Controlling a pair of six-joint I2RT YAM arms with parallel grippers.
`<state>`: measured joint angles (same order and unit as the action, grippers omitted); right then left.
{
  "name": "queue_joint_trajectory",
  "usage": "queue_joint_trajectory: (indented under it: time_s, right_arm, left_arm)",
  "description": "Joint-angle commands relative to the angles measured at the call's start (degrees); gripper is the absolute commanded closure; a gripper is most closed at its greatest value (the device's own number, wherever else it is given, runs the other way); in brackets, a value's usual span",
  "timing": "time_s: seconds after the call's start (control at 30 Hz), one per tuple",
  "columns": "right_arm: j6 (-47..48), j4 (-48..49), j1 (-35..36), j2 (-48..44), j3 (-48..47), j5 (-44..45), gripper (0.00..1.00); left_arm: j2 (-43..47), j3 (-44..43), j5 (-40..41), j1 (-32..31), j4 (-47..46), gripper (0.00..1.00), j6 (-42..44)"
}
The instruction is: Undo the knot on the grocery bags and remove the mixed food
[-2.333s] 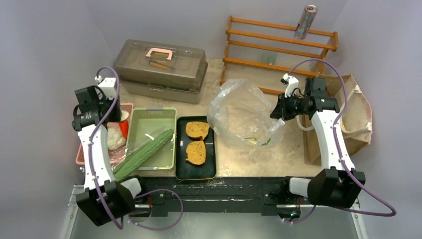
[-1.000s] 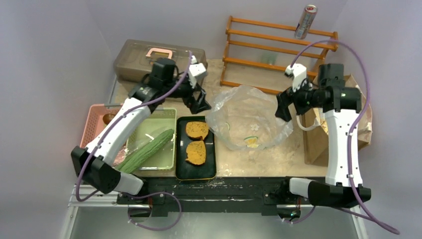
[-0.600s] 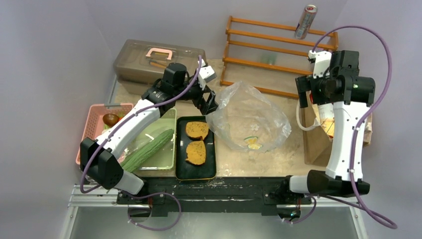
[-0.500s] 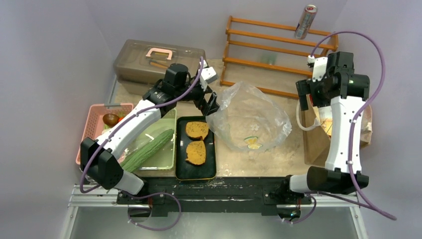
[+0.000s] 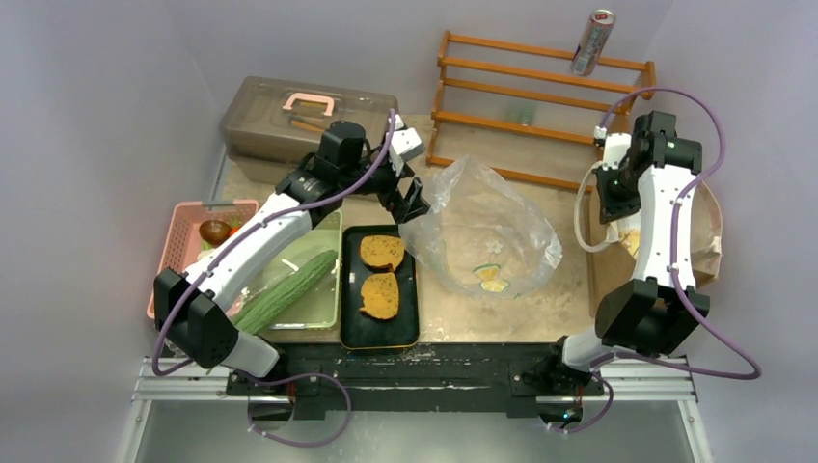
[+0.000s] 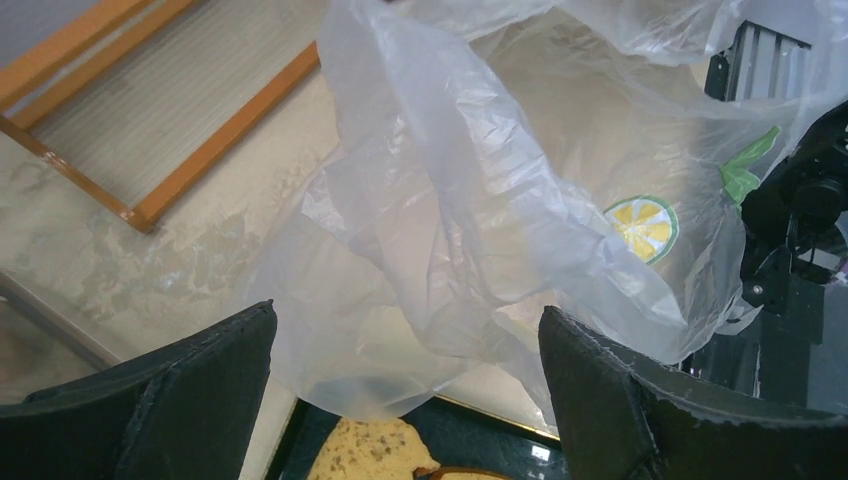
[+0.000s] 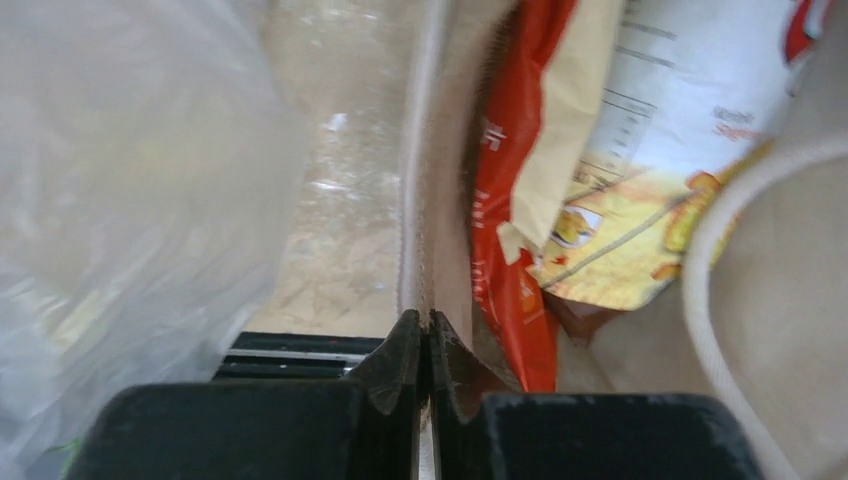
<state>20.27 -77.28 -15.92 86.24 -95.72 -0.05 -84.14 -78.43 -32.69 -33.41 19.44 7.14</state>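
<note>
The right gripper [image 7: 428,325] has its jaws pressed together, and they seem to pinch the near wall of the brown paper bag [image 7: 435,150] at its rim, though the wrist view is too close to be sure. Just inside that wall stands the orange-white snack packet [image 7: 600,200], not yet taken out. The left gripper [image 6: 407,315] hangs with jaws wide apart over the crinkly edge of the plastic bag [image 6: 470,200], holding nothing. That bag lies open and slack (only its printed lemon shows through). Two toast slices [image 5: 382,253] lie on the black tray [image 5: 350,328], the cucumber [image 5: 280,294] in the green basket [image 5: 328,217]. I judge the plastic bag done and the paper bag left to empty
</note>
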Motion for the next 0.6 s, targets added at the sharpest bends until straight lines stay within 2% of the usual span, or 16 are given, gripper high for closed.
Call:
queue_joint_trajectory:
  time_s: [0.0, 0.13, 0.23, 0.27, 0.33, 0.37, 0.43, 0.57]
  right_arm:
    - [4.13, -2.55, 1.19, -0.43, -5.23, -18.27, 1.0]
    - [9.12, -5.52, 6.97, -2.36, -6.87, -23.48, 1.0]
    - [8.13, -4.95, 7.93, -4.84, -4.69, -24.77, 1.0]
    - [6.94, -4.24, 7.95, -5.56, -4.09, -25.53, 0.94]
    - [5.86, -4.41, 7.76, -7.06, -4.32, -26.28, 0.51]
    - [4.2, -3.64, 7.68, -8.22, -4.53, -25.96, 0.35]
    - [-0.11, -0.03, 7.6, -10.73, -5.36, -23.01, 0.26]
    - [-5.18, 4.74, 5.98, -12.25, -10.55, -14.99, 0.2]
  left_arm:
    - [0.53, -7.87, -1.96, -0.04, -1.03, 0.0, 2.25]
    - [-3.33, -16.01, -2.07, -0.05, -0.48, 0.01, 0.31]
    - [-8.31, -25.74, -3.44, -0.16, 0.46, 0.01, -2.4]
    - [-10.53, -27.57, -4.66, -0.35, 0.99, 0.01, -3.03]
    - [-14.19, -32.92, -6.43, -1.05, 1.29, 0.0, -2.72]
    - [-16.2, -34.63, -6.5, -1.81, 1.3, 0.0, -1.37]
    - [-19.47, -39.62, -5.54, -3.86, 2.03, 0.0, -0.3]
    - [-25.67, -49.71, -1.33, -9.5, 3.9, 0.0, -4.61]
